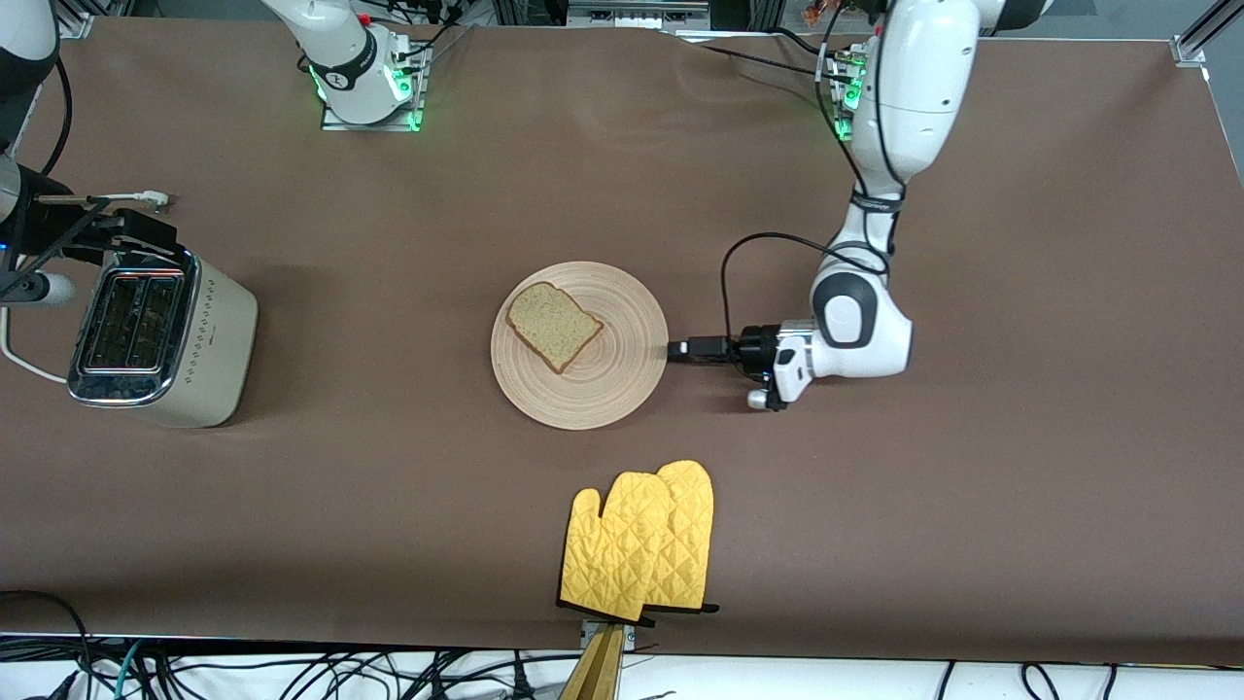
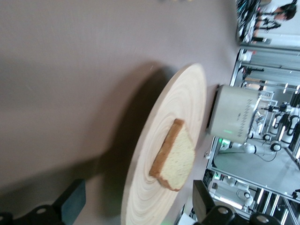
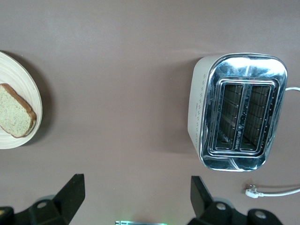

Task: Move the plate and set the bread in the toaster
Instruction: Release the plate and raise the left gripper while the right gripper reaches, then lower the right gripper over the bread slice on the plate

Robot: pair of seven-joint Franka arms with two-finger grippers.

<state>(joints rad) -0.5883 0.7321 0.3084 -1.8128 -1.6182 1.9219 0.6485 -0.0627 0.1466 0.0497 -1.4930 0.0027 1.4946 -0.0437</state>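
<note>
Left end effector (image 1: 677,350), fingers apart, sits at the plate (image 1: 622,389) rim mid-tabletop; right end effector (image 3: 136,197), also apart, hovers beside the toaster (image 1: 209,340). Bread (image 1: 554,326) on plate looks soft, crumbly: pinch its crusts gently.

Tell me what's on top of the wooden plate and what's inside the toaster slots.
On the plate lies one slice of bread, flat and uncovered. The toaster shows two slots with bare wire guides and no bread in them; the slot bottoms are too dark to see.
</note>
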